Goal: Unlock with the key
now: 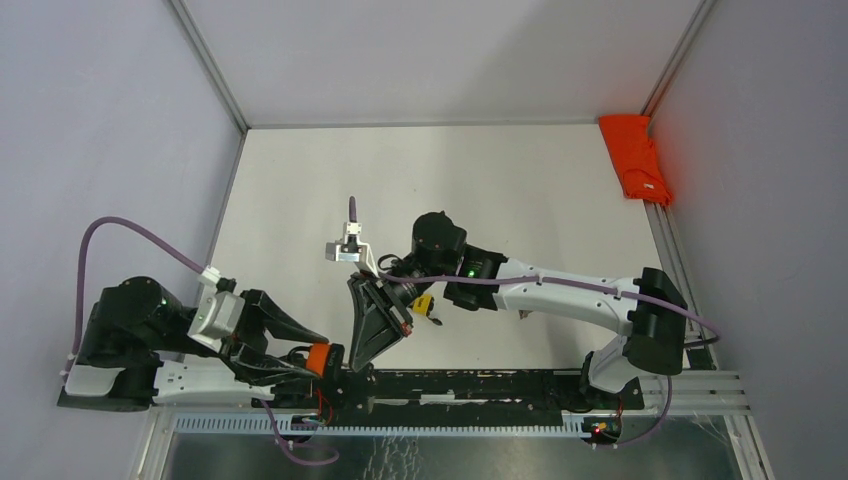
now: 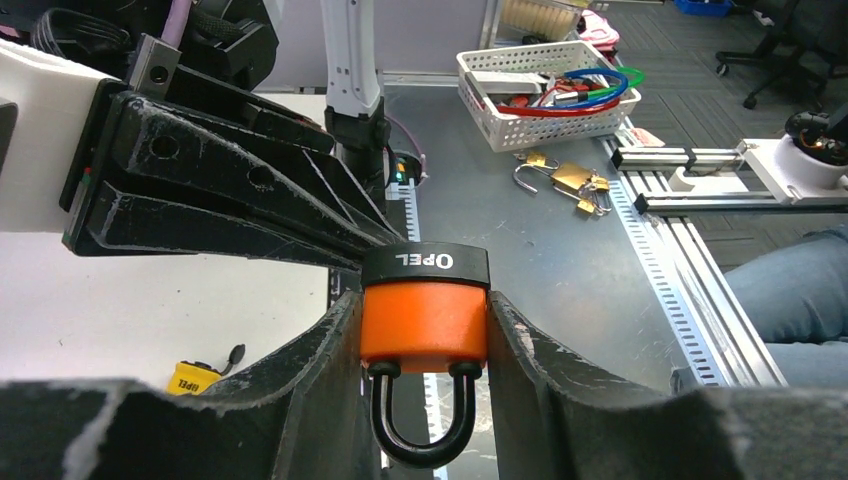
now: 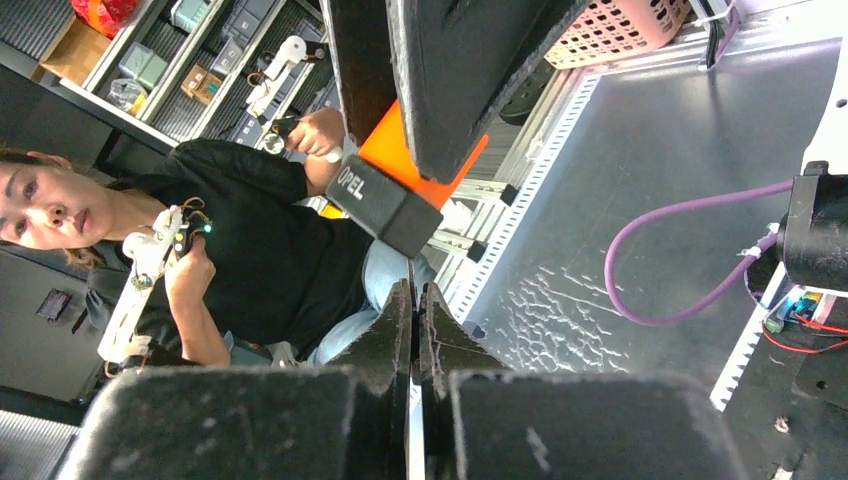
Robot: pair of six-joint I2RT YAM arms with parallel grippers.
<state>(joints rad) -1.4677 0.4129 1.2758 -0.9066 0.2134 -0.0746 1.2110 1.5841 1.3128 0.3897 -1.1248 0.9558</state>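
Left wrist view: the orange padlock (image 2: 424, 325) is clamped by its flat sides between the left fingers (image 2: 320, 370). It is held clear of the counter (image 2: 140, 300), over the near edge by the arm bases. Its shackle (image 2: 420, 430) is closed and points back toward the wrist, while its black end cap (image 2: 425, 268) faces outward. Judgement: this orientation presents the keyway end to the other arm and braces the body against twisting.

The right fingers (image 2: 250, 180) are clenched tight, their tips at or just beside the top edge of the cap. Right wrist view confirms the pads are pressed together and aimed at the cap. A thin key can be made out between them, reaching to the cap. Whether it is seated in the lock cannot be told.

A yellow tape measure lies on the counter beyond, apart from both arms and not involved.

Assessment: the task stands at insertion or turning, and the lock is not yet open. Risk: slight misalignment between the tips and the keyway.
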